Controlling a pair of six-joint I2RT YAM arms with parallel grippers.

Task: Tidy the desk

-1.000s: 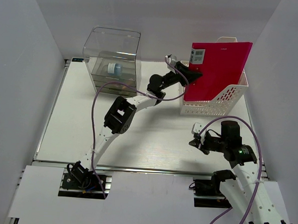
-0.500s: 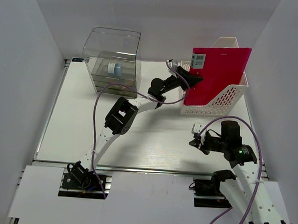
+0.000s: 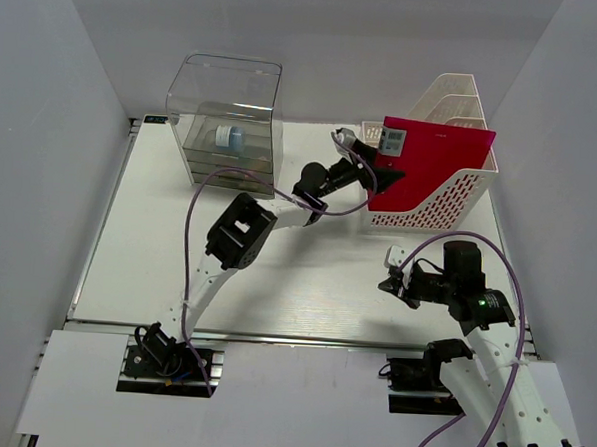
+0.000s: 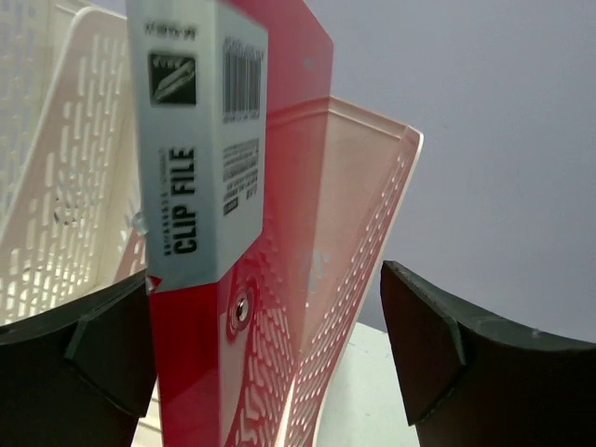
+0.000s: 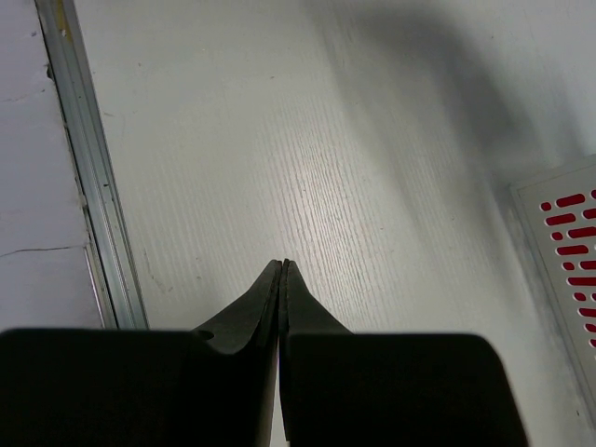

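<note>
We see the left gripper [image 4: 264, 279] spread wide, fingers [image 4: 438, 354] either side of the red clip file [image 3: 437, 161], which leans in the white rack [image 3: 435, 206] at the far right of the worktop [image 3: 306, 274]; the right gripper [image 5: 282, 265] hangs pinched closed and empty over the worktop's near side.

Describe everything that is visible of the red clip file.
The red clip file is a thin, flat, glossy plastic-looking folder with a grey-white label reading "CLIP FILE", a barcode, and a small metal rivet below it. It stands on edge, leaning, inside the white mesh rack at the far right of the desk. The open left tool straddles its near edge without clamping it.
</note>
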